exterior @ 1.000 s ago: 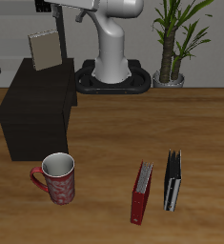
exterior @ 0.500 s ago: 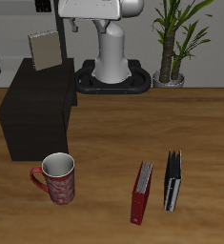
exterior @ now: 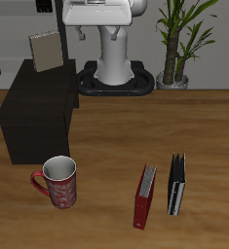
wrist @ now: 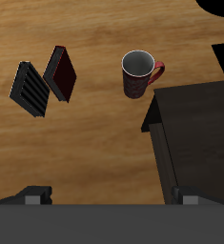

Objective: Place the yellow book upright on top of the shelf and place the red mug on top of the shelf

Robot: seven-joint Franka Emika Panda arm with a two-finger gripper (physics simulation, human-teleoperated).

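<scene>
The yellow book stands upright on the flat top of the dark shelf, near its back. On the table in front of the shelf, nearer the front edge, stands the red mug, upright with its handle pointing away from the books. My gripper hangs high in front of the robot's base, open and holding nothing, well apart from book and mug. The wrist view looks down on the mug and a corner of the shelf; its fingertips are spread wide, and the book is out of that view.
A red book and a black book stand on edge side by side on the table near the front edge, beside the mug. They also show in the wrist view, red book and black book. A potted plant stands at the back.
The gripper has swung sideways away from the shelf and the standing book, coming to hang in front of the robot's base. Book, mug and other books have not moved.
</scene>
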